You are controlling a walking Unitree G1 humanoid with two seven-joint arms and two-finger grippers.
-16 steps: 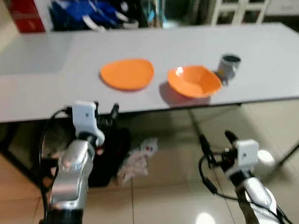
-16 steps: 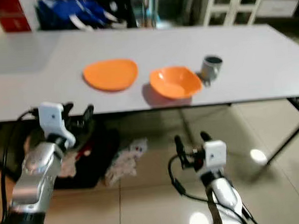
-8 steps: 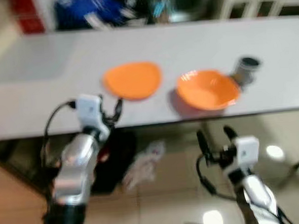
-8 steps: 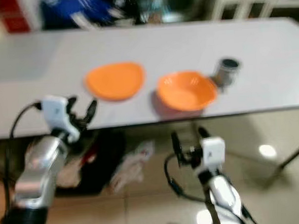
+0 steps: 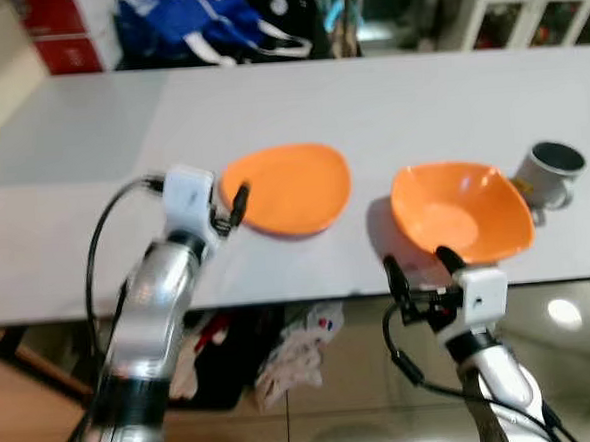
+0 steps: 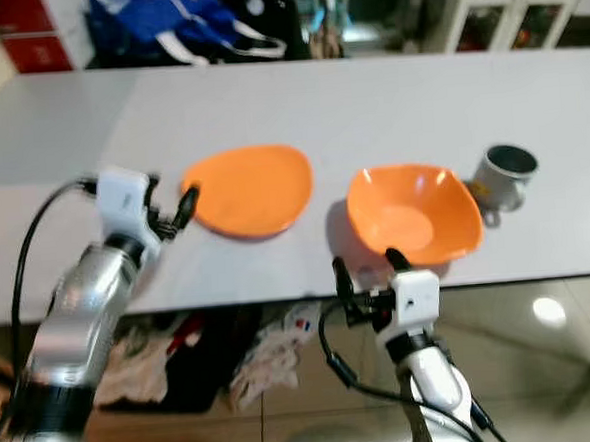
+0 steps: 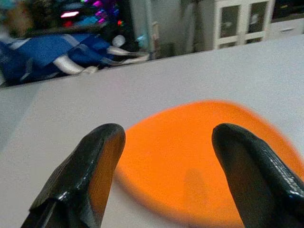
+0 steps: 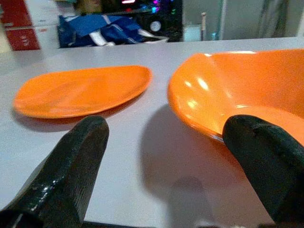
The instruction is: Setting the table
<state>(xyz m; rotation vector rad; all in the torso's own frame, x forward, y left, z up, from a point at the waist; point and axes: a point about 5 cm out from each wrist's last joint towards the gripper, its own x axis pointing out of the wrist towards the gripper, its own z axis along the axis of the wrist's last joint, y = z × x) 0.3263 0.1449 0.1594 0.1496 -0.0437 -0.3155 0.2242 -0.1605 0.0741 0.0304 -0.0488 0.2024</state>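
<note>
An orange plate [image 5: 288,188] lies on the white table [image 5: 75,234], with an orange bowl [image 5: 462,213] to its right. A grey mug [image 5: 551,173] stands right of the bowl. My left gripper [image 5: 230,211] hovers over the table at the plate's left edge, open, with nothing between its fingers. In the left wrist view the plate [image 7: 199,147] lies just beyond the fingertips [image 7: 107,135]. My right gripper [image 5: 419,267] is open at the table's front edge, just before the bowl. The right wrist view has the bowl [image 8: 247,90] and the plate [image 8: 80,90] ahead.
A blue bag [image 5: 203,26] and a red box [image 5: 58,35] sit beyond the table's far edge. White cabinets [image 5: 522,7] stand at the back right. Crumpled cloth and a dark bag [image 5: 293,346] lie on the glossy floor under the table.
The camera has moved closer to the table. My left arm has risen over the tabletop to the plate's edge. My right gripper has come up to the table's front edge by the bowl.
</note>
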